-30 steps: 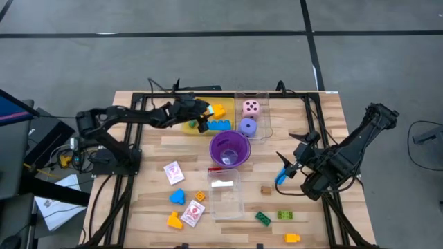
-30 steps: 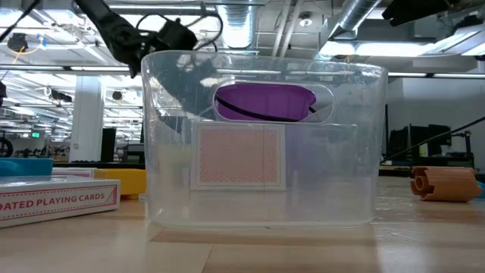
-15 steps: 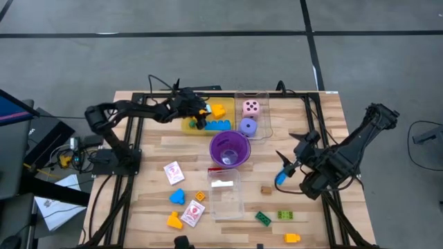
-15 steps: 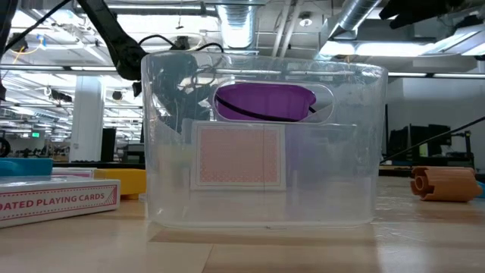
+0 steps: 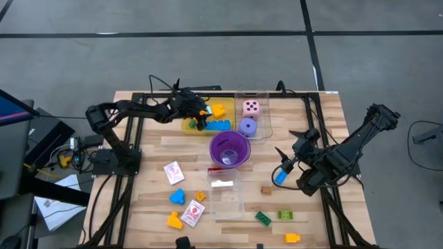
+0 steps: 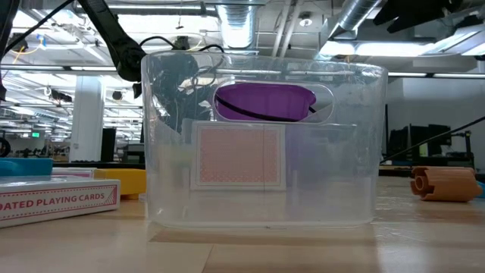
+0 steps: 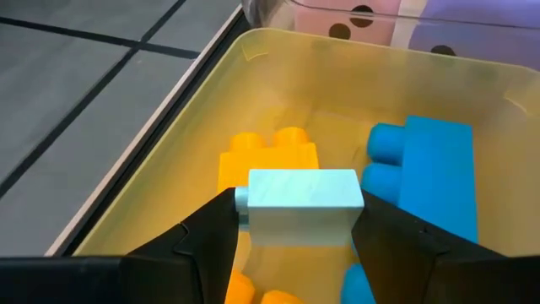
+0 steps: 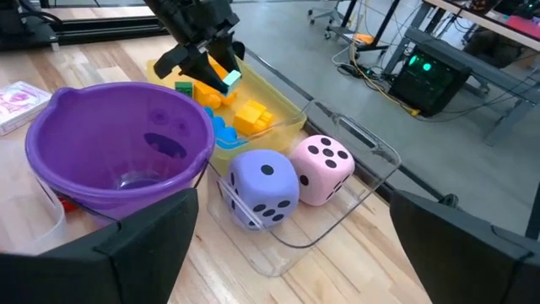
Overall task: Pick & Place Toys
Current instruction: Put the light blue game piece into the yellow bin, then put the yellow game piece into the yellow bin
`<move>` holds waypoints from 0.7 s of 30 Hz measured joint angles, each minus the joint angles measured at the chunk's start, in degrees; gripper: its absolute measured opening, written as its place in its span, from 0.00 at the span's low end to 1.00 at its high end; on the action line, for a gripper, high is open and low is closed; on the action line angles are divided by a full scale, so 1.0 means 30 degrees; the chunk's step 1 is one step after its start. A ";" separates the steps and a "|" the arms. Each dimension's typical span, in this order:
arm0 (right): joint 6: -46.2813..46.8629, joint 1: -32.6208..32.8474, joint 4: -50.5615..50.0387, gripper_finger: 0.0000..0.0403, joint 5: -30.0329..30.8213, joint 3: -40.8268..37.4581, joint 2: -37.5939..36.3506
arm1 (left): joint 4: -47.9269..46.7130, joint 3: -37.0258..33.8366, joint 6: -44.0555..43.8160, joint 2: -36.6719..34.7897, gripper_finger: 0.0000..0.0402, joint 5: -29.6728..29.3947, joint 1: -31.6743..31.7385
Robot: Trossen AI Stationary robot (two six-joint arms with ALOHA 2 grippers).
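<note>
My left gripper [image 7: 297, 232] is shut on a pale blue brick [image 7: 299, 201] inside the yellow tray [image 5: 188, 126] at the table's far side. It hangs over an orange brick [image 7: 266, 156] and beside a blue brick [image 7: 426, 173]. To the tray's right, a clear tray [image 5: 264, 116] holds a pink die [image 5: 251, 107] and a purple die [image 5: 248, 126]. My right gripper [image 5: 282, 170] stands open above the table's right part and holds nothing. My left gripper pinches the pale blue brick by its two short ends [image 7: 245, 201] between its two fingers. The fingers slant down from the table's left side. The brick sits level, over the orange brick; whether it touches that brick I cannot tell.
A purple cup [image 5: 230, 149] stands mid-table, with a clear box [image 5: 225, 195] just nearer. White-red cards [image 5: 173, 171] [image 5: 194, 213] and blue, orange and yellow bricks [image 5: 178, 196] lie near left. Green and yellow bricks [image 5: 263, 218] [image 5: 292, 237] lie near right.
My left gripper has sunk toward the yellow tray with the pale blue brick still between its fingers, then kept still. In the low view it has dropped a little lower behind the clear box.
</note>
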 joint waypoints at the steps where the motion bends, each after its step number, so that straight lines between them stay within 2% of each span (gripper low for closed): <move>1: 0.0000 0.0011 0.0004 0.95 -0.0011 0.0000 0.0000 | -0.0003 0.0000 -0.0107 0.0000 0.51 0.0000 0.0000; 10: -0.0015 0.0015 0.0066 0.95 -0.0489 0.0000 0.0000 | 0.0017 0.0000 -0.0618 0.0000 0.53 0.0000 0.0000; 21: -0.0155 0.0017 -0.0007 0.95 -0.0852 0.0000 0.0000 | -0.0005 0.0000 -0.0764 0.0000 0.67 0.0000 0.0000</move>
